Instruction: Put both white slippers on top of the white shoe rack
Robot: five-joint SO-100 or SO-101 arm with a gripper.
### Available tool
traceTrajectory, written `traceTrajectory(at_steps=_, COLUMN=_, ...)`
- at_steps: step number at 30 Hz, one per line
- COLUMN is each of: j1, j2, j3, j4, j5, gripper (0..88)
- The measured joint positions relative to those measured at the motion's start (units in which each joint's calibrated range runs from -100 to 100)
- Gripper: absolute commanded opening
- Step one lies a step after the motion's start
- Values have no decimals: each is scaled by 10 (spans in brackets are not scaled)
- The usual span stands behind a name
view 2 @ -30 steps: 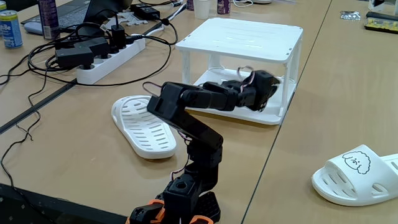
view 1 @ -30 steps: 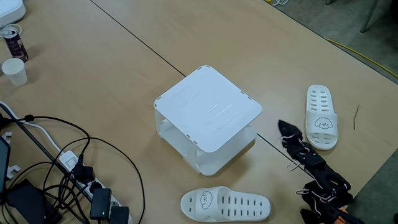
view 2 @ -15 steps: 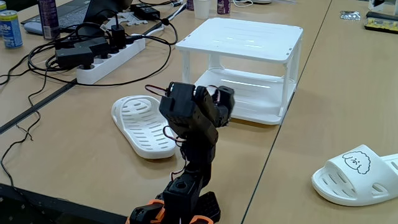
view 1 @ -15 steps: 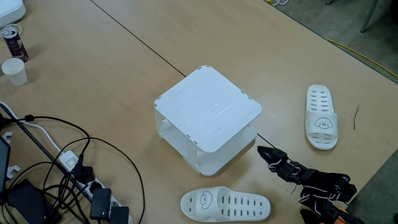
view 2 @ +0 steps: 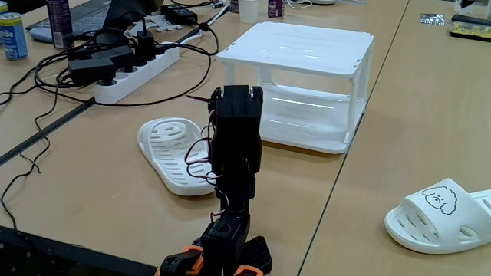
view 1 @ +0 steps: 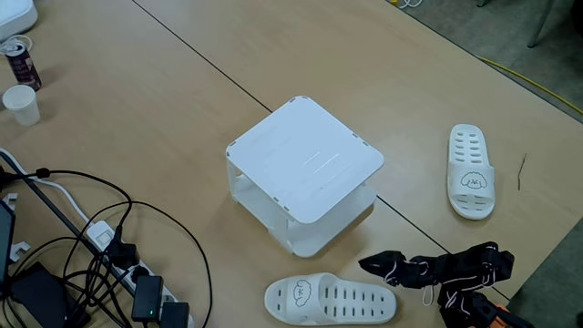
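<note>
We see nothing done yet: the white shoe rack (view 1: 305,170) top is bare. One white slipper (view 1: 330,300) lies just beside the claw (view 1: 370,265), the other slipper (view 1: 471,183) well apart on the counter (view 1: 137,100). Claw carries nothing; it is clenched.
</note>
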Motion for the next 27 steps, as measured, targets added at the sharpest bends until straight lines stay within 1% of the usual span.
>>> traceTrajectory(at_steps=4, j1=-11, j2=0, j3=-40, j4=95, j5=0, gripper=7)
traceTrajectory(at_steps=11, j1=-12, j2=9, j3=-184, j4=362, j5=0, gripper=7)
traceTrajectory(at_steps=14, j1=-11, j2=10, j3=-217, j4=448, j5=0, gripper=7)
traceTrajectory(at_steps=22, j1=-11, j2=10, j3=-235, j4=567, j5=0, gripper=7)
traceTrajectory(at_steps=27, j1=-13, j2=10, j3=-235, j4=595, j5=0, gripper=7)
